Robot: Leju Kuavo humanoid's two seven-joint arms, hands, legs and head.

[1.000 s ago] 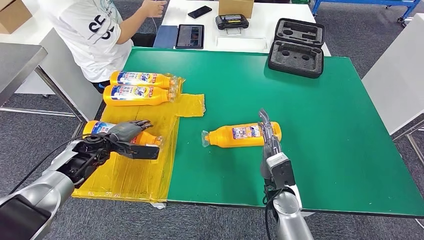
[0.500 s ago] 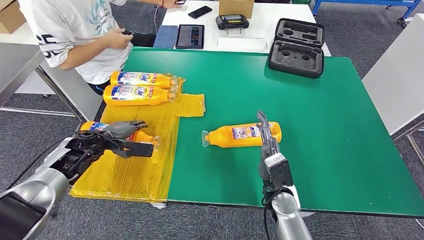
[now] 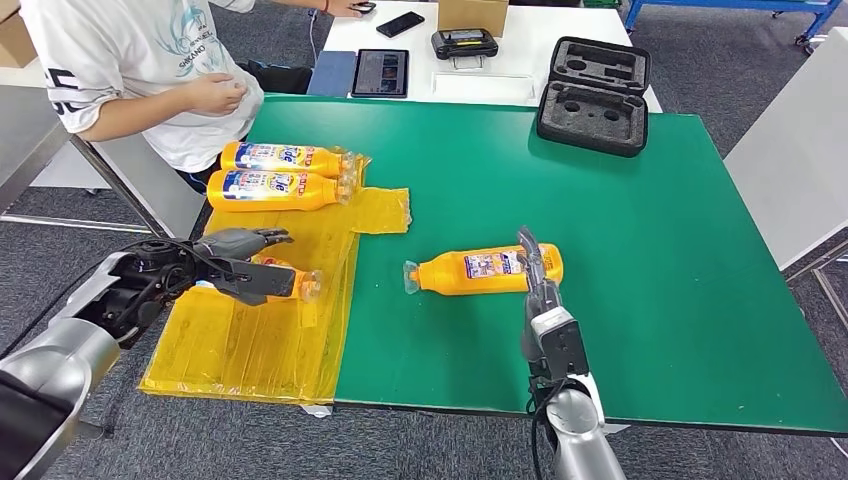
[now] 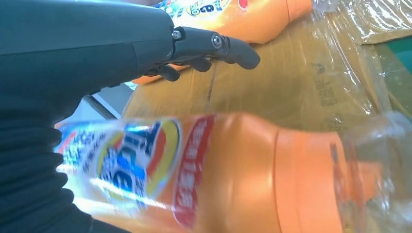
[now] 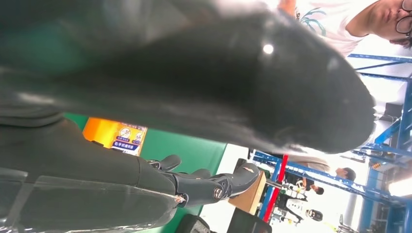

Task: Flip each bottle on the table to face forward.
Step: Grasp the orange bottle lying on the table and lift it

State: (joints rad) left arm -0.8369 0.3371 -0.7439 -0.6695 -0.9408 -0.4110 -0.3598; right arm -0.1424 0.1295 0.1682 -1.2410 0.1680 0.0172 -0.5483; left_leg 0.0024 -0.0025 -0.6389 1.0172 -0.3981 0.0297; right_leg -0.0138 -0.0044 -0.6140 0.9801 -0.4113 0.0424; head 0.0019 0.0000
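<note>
Now | your left hand has risen above its bottle on the yellow wrap, fingers open | right hand still rests spread against the tabletop bottle, gripping nothing | flip underway.

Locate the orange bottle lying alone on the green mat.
In the head view, the orange plastic bottle lies on its side mid-table on the green mat, right of the yellow plastic sheet, with the right hand at its base end.
</note>
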